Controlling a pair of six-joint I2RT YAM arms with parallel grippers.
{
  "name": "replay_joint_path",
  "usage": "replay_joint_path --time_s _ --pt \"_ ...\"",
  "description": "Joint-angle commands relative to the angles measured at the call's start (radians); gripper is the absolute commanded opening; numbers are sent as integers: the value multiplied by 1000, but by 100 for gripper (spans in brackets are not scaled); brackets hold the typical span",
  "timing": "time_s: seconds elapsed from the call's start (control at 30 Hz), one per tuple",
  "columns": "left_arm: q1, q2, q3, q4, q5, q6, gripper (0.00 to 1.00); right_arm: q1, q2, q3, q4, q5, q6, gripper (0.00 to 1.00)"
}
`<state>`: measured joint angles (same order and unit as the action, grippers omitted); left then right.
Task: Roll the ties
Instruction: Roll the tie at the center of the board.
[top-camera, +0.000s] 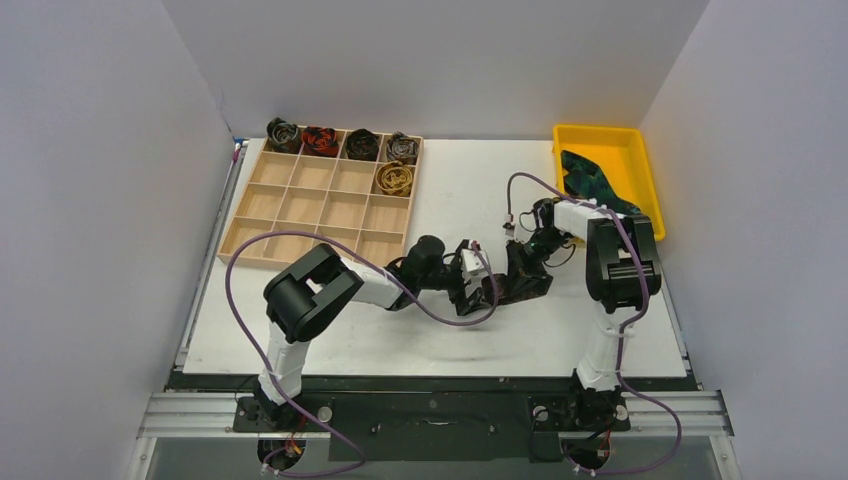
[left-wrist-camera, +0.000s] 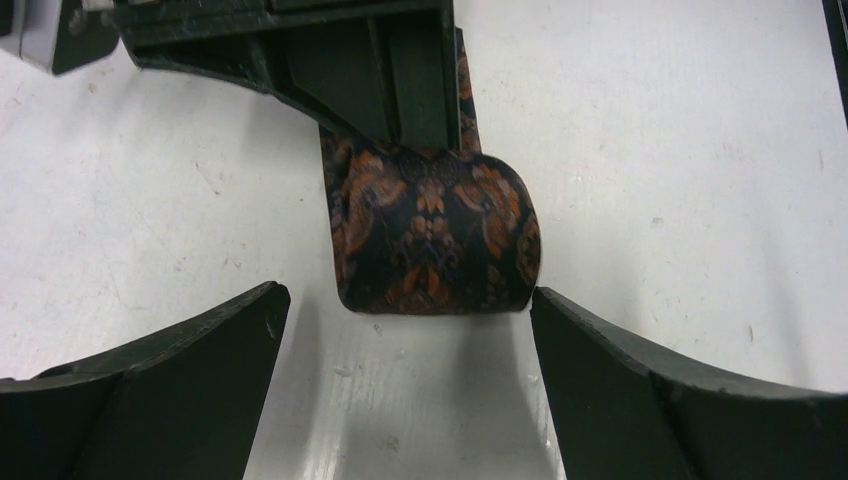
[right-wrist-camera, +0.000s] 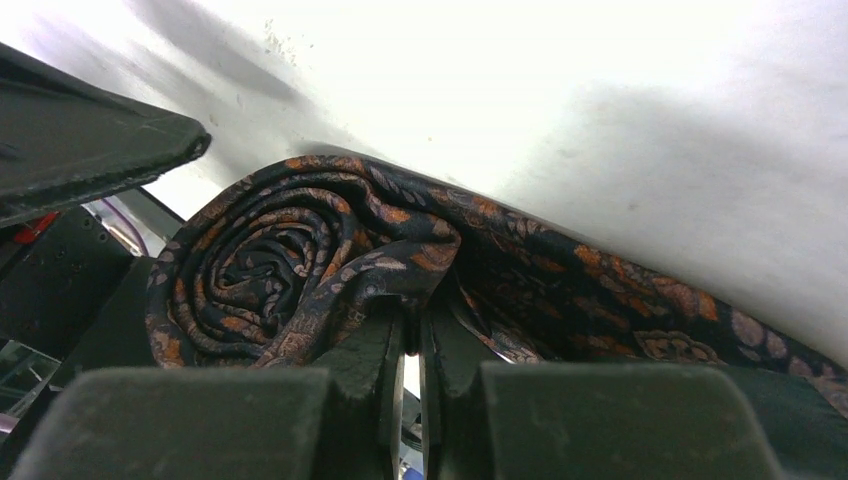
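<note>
A dark brown-black tie with an orange pattern (left-wrist-camera: 430, 235) lies on the white table, rolled into a coil with a short flat strip running away behind it. In the right wrist view the coil (right-wrist-camera: 265, 265) shows its spiral end, and the loose strip (right-wrist-camera: 640, 290) trails to the right. My right gripper (right-wrist-camera: 412, 320) is shut on the tie's fabric at the coil's edge; its fingers (left-wrist-camera: 395, 75) press on the coil from the far side. My left gripper (left-wrist-camera: 410, 305) is open, with the coil just beyond its jaws and between their tips. Both grippers (top-camera: 478, 290) (top-camera: 522, 278) meet mid-table.
A wooden grid tray (top-camera: 300, 205) stands at the back left, with several rolled ties in its far row and a gold one (top-camera: 394, 178) below them. A yellow bin (top-camera: 632, 150) at the back right holds a green-blue tie (top-camera: 590, 180). Purple cables loop over the table.
</note>
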<state>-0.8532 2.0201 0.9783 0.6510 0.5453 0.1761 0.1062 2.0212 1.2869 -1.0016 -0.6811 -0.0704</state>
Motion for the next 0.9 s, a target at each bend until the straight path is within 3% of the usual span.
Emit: replay_joint_path --time_s 0.0,0.33,0.37,0.5,0.53,0.6,0.7,0.77,0.87 --pt "-19 24 26 99 -7 18 90 62 12 -76 126 161 -9 0" --pt "-34 79 43 58 2 42 85 91 13 -89 213 108 115 0" --pt "-35 80 42 52 3 48 81 89 11 -91 216 107 118 0" --pt "-27 64 11 23 8 80 44 68 -20 -104 210 62 97 0" --pt "-26 59 -6 16 9 90 41 54 -41 -103 204 40 90 0" --pt "-21 48 -24 -2 19 95 32 32 -79 -94 185 -6 66 8" --pt "-19 33 -43 -24 33 99 23 5 -126 -65 139 -111 25 31" --pt "-18 31 -52 -38 39 101 22 -8 -161 -40 100 -170 -3 46" --pt "-18 32 -48 -63 42 104 20 -11 -215 -27 40 -240 -39 57"
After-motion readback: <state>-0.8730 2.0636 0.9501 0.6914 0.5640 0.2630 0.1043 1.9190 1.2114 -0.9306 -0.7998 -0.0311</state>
